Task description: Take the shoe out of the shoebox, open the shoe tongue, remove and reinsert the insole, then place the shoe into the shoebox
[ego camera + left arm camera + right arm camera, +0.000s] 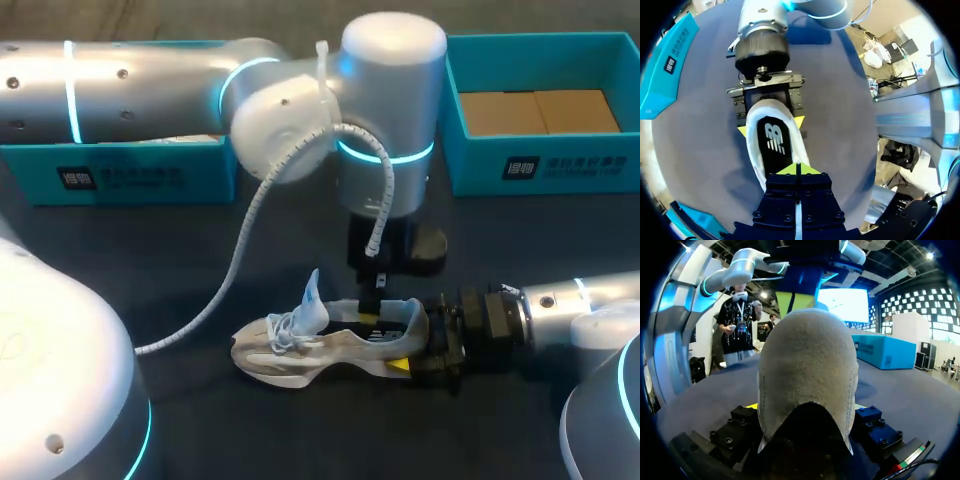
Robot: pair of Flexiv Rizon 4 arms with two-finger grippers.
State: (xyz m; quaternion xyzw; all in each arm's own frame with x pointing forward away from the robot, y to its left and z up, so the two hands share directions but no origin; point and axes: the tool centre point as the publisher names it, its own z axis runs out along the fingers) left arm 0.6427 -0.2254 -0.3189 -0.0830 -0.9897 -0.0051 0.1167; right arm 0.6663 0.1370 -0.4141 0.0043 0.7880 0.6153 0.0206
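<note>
The shoe (330, 345) lies sole-down on the worktop (150, 260), well apart from the shoebox (545, 165) at the far edge. The right hand (402, 347) clamps the heel from both sides. The tongue (312, 298) stands raised. The left hand (797, 169) hangs over the shoe opening, fingertips pressed together well above the black insole (774, 142); whether they pinch anything cannot be determined.
</note>
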